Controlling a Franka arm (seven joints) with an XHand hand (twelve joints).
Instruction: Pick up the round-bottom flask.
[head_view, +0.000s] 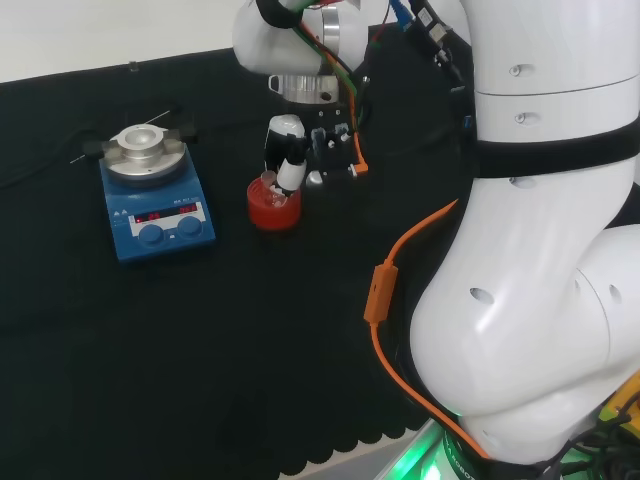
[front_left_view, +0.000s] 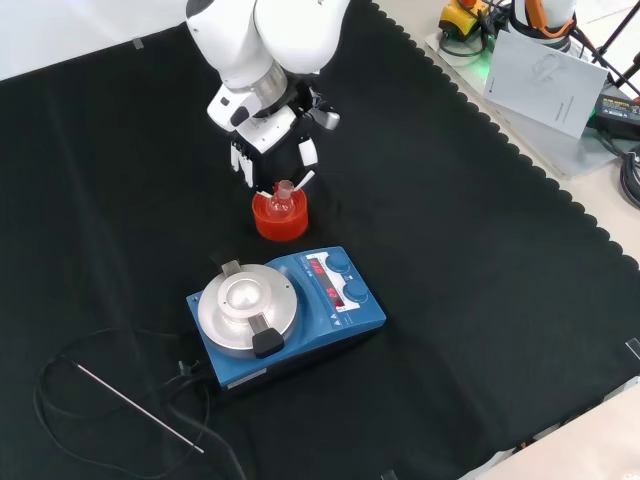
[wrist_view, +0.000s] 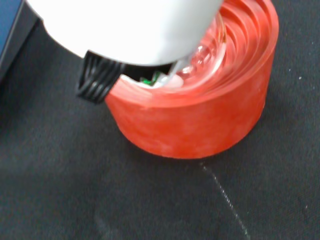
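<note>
A clear round-bottom flask sits in a red ribbed ring stand near the middle of the black cloth. In the head view the flask's short neck rises just above the stand. The black and white hand hangs directly over it, fingers pointing down on either side of the neck. One fingertip is right beside the neck, and I cannot tell whether it touches. In the wrist view a white finger covers part of the flask and the stand. The fingers look bent inward, their tips closed in around the neck.
A blue hotplate stirrer with a round metal top stands just in front of the stand in the front view, at the left in the head view. A thin metal rod and a black cable lie beside it. An orange cable hangs off the arm.
</note>
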